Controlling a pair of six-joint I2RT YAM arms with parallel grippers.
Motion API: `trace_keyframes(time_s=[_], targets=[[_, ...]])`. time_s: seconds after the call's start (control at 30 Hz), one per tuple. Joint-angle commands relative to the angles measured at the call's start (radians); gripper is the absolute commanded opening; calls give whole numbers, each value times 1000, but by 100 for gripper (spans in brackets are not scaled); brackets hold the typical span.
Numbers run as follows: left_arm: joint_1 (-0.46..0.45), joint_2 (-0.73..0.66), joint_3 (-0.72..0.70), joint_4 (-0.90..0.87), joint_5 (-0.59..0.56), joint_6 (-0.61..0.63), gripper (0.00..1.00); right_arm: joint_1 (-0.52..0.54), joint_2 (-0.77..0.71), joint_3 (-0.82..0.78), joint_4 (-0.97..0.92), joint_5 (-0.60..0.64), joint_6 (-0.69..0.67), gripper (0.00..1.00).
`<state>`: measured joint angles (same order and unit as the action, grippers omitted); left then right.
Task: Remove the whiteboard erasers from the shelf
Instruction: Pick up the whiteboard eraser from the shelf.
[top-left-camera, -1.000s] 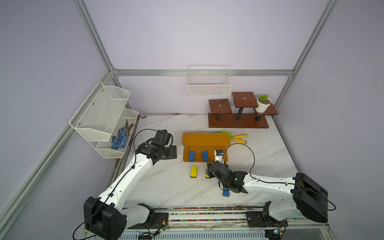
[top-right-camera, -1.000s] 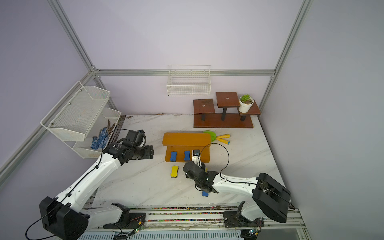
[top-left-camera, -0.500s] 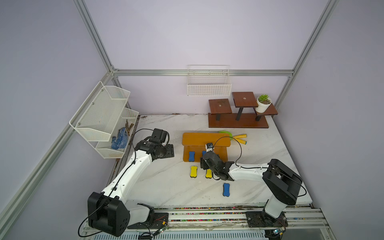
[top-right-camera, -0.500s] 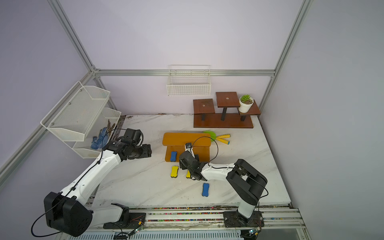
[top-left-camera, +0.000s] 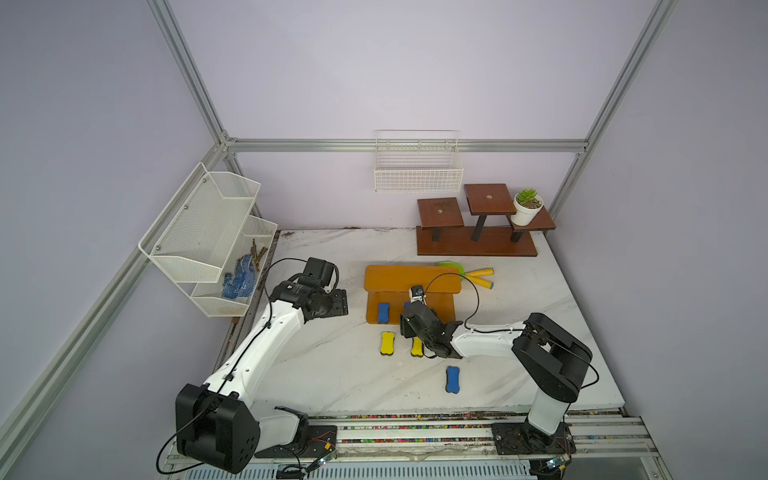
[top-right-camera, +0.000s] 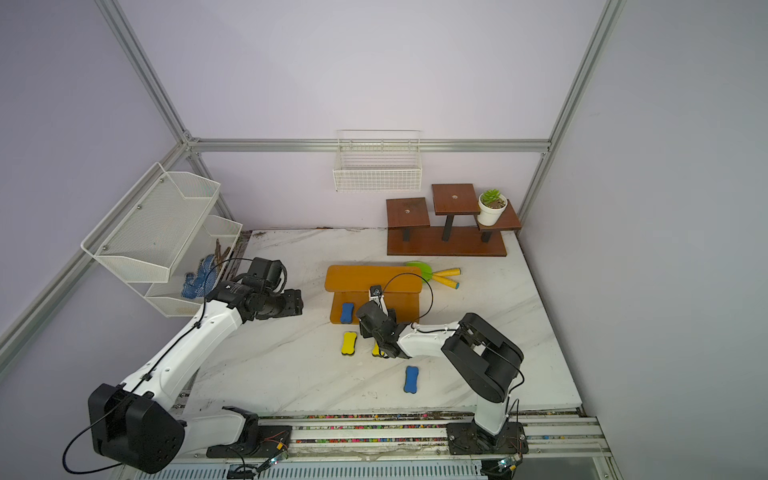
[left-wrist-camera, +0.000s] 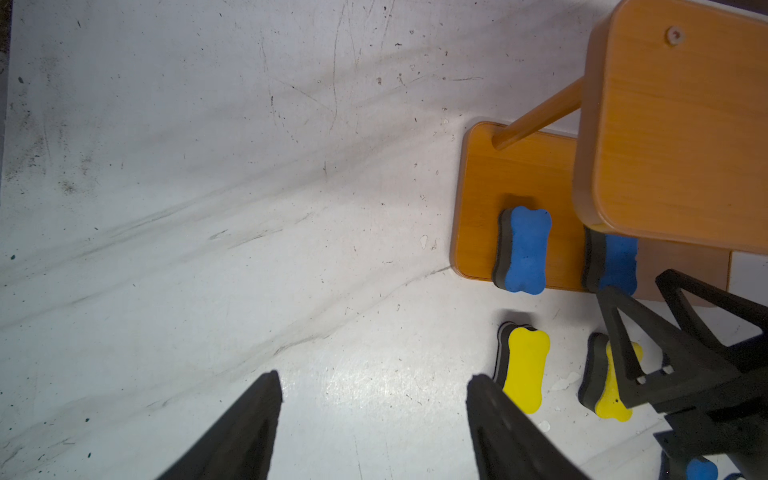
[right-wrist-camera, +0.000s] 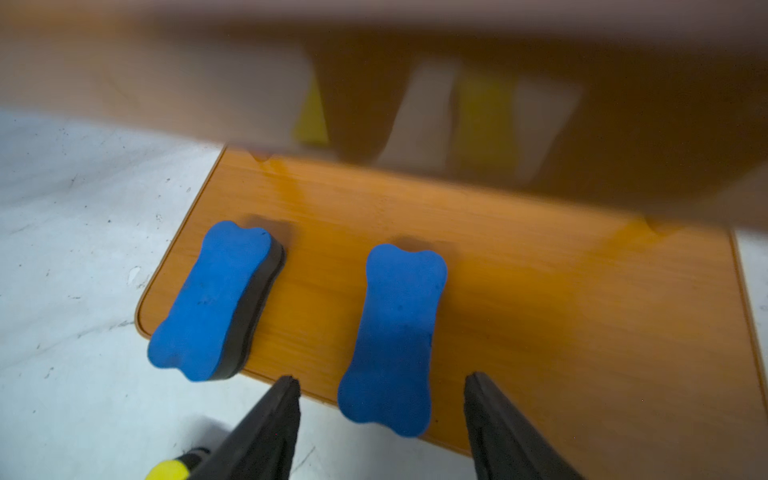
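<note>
two blue bone-shaped erasers (right-wrist-camera: 392, 336) with dark felt undersides seen on the shelf (right-wrist-camera: 561, 332) lower step, right gripper (right-wrist-camera: 382, 415) spread around one eraser's near end, left gripper (left-wrist-camera: 374, 399) spread at 9 o'clock

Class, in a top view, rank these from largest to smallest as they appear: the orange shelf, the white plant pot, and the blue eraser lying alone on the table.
1. Shelf
2. Plant pot
3. Blue eraser

The pot stands farther from the camera, so its lead over the eraser is probably understated.
</note>
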<state>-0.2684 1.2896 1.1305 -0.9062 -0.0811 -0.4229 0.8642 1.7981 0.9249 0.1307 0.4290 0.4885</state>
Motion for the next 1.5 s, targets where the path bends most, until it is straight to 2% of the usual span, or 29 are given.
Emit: trace_keyframes(time_s=[0.0, 0.03, 0.07, 0.2, 0.43, 0.53, 0.63, 0.8, 0.87, 1.0, 1.2, 1.33, 1.47], targets=[[9, -32, -4, 18, 9, 26, 74, -11, 22, 23, 17, 9, 6, 68], [10, -32, -5, 18, 9, 25, 74, -13, 27, 27, 14, 9, 6, 67], [9, -34, -4, 18, 7, 26, 74, -13, 29, 29, 12, 10, 6, 63], [11, -37, -4, 18, 7, 24, 74, -11, 14, 19, 7, 2, 17, 59], [14, -28, -1, 20, 31, 25, 74, 37, -93, -139, 218, 63, 2, 56], [14, -29, -1, 19, 37, 26, 74, 53, -120, -211, 318, 77, 37, 63], [14, -33, -3, 20, 41, 27, 74, 70, -118, -284, 459, 33, 3, 75], [14, -39, -4, 22, 55, 26, 74, 71, -70, -256, 386, 15, 42, 76], [14, -40, -4, 23, 59, 27, 74, 70, -61, -229, 341, 41, 47, 76], [14, -47, -9, 24, 66, 27, 74, 73, -45, -244, 405, 80, 25, 74], [14, -52, -9, 26, 70, 27, 74, 99, -17, -268, 473, 167, 13, 62], [14, -53, -12, 25, 73, 29, 74, 136, 32, -259, 544, 296, -27, 61], [14, -54, -13, 26, 74, 28, 75, 142, 78, -233, 572, 321, -56, 61]])
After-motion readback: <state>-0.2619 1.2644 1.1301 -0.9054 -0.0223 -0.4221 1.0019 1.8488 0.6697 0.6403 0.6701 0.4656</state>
